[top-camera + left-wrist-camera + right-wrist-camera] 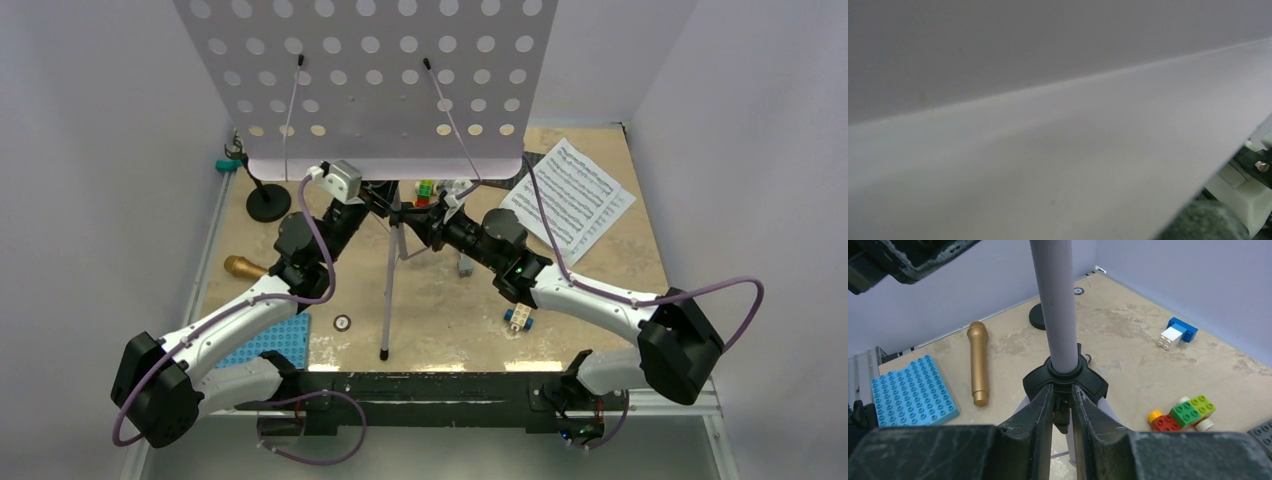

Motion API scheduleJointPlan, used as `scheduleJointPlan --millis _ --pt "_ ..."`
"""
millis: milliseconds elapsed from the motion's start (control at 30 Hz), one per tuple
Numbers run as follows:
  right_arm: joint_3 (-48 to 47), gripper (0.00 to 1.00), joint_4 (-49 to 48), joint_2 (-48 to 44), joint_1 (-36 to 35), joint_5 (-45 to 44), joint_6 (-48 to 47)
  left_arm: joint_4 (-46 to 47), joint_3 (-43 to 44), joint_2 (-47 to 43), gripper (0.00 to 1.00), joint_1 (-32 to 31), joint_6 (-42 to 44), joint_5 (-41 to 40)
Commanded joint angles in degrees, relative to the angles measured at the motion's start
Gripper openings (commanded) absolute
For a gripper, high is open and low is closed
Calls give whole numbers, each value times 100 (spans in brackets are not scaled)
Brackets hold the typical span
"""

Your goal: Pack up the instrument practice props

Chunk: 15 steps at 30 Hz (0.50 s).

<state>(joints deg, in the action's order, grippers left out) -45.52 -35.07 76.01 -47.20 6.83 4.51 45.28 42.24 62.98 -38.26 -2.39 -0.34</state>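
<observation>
**A:** Status on the music stand (370, 80)?

**B:** It is standing upright mid-table on its tripod, with its perforated desk overhanging both wrists. The right gripper (1062, 395) is partly open around the knob of the black collar fitting around the pole.

**A:** And the left gripper (376, 196)?

**B:** It is reaching under the desk. Its camera is showing mostly lavender surface, so I cannot tell its opening.

**A:** Smaller props?

**B:** The sheet-music pages (570, 195) are lying far right. The gold microphone (978, 362) is lying left, just beside a blue baseplate (910, 390). The mic stand (268, 200) is standing far left.
</observation>
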Motion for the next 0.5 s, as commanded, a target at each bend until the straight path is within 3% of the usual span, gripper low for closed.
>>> scheduleJointPlan --millis 0,100,200,333,467 --pt "-261 24 31 78 -43 -163 -370 -323 -126 7 0 -32 -34 324" --pt "-143 38 35 -14 -48 -240 -348 -343 -128 8 0 -32 -33 339" --pt "-89 39 108 -63 -62 -284 -330 -370 -119 13 0 -32 -8 333" --pt "-91 23 177 -32 -70 -300 -367 -379 -119 14 0 -32 -20 334" --pt "-240 0 328 48 -78 -280 -604 -397 -142 5 0 -32 -68 359"
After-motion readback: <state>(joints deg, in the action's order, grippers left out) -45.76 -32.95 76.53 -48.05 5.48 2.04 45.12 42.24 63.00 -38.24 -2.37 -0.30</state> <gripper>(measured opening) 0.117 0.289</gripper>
